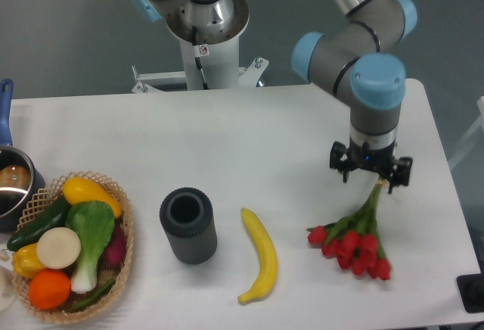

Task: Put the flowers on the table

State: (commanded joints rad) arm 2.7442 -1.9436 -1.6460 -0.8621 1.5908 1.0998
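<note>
The table (227, 133) is seen from above, white and bare across its middle. The arm (355, 50) is reached in from the top of the frame, bent at grey joints with blue caps, and its wrist is pointed straight down over the right part of the table. The gripper (376, 181) is held low, at the stem ends of the flowers (355, 239); whether the fingers are closed on the stems or merely beside them cannot be told. The flowers are laid on the table near its right front, red heads toward the front edge, green stems slanted up to the gripper. On the arm a small label is seen, too small to be read. A basket (125, 216) of vegetables, a dark cup (188, 226) and a banana (261, 254) are ranged left of the flowers.
</note>
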